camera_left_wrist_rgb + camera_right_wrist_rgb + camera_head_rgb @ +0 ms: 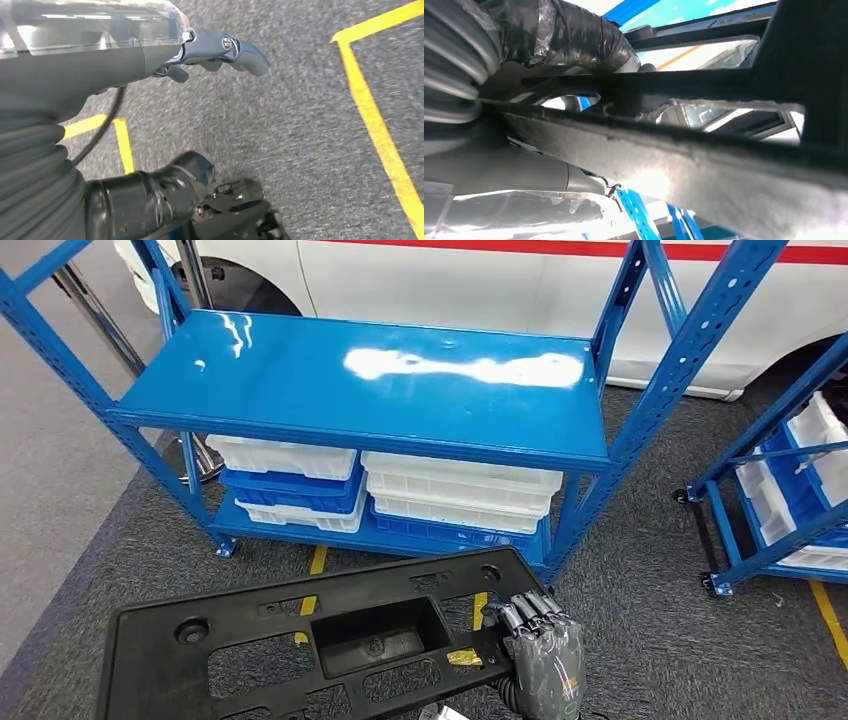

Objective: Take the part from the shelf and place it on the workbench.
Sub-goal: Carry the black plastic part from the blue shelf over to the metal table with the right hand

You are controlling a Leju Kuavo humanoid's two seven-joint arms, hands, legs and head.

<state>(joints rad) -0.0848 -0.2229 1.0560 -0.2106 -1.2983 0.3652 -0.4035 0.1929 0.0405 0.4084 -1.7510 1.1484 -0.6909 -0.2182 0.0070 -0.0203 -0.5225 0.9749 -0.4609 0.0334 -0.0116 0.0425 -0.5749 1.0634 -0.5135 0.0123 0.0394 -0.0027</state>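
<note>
The part (300,640) is a long black plastic panel with a rectangular recess and several cut-outs. It hangs low in the head view, in front of the blue shelf (370,380), whose top board is bare. My right hand (545,655) grips the panel's right end, fingers curled over its upper edge. Close up in the right wrist view, the panel's rough black edge (704,160) runs across the picture with my right hand (569,40) wrapped around it. My left hand (150,55) hangs over the grey floor, fingers stretched out and holding nothing.
White and blue bins (460,490) are stacked on the shelf's lower level. A second blue rack with bins (790,490) stands at the right. A white vehicle (480,280) is parked behind the shelf. Yellow lines (380,135) mark the grey carpet floor.
</note>
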